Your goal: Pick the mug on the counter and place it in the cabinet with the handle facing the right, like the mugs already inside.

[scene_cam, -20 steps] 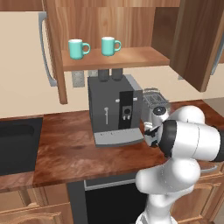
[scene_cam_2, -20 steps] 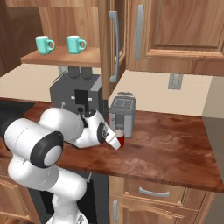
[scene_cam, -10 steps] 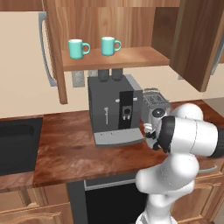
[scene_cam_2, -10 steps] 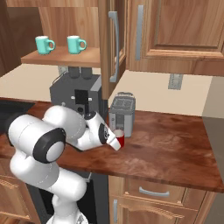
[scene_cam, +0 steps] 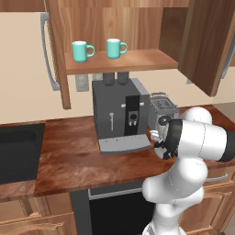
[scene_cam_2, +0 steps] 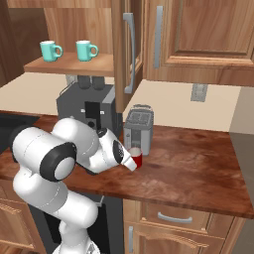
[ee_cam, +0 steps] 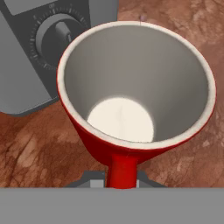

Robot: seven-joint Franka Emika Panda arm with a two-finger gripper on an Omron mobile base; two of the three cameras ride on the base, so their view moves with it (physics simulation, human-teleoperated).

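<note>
The brown wood-grain wall cabinet (scene_cam_2: 131,30) hangs above and behind the pincer, its doors with long grey bar handles swung open over a lighter wooden shelf. The long reddish-brown wood-grain counter (scene_cam_2: 198,168) spreads out beneath the pincer and to either side of it. A dark grey boxy coffee machine (scene_cam: 120,114) stands on the counter near the pincer, on the sink side, and a small grey metal toaster (scene_cam_2: 137,126) stands just behind the pincer, next to that machine.

The two-finger pincer (scene_cam_2: 130,163) is low at the counter, right against the small dark red mug (scene_cam_2: 135,158). In the hand view the mug (ee_cam: 135,87) sits directly ahead of the fingers, upright, its pale inside open to the camera and the toaster's dial just beyond its rim. Its dark red loop handle (ee_cam: 123,170) points back toward the pincer and runs down between the two grey finger tips (ee_cam: 89,179); whether they are clamped on it cannot be told.

Two teal-green mugs (scene_cam: 81,50) with white insides stand upright side by side on the shelf, high above the pincer, handles turned right.
</note>
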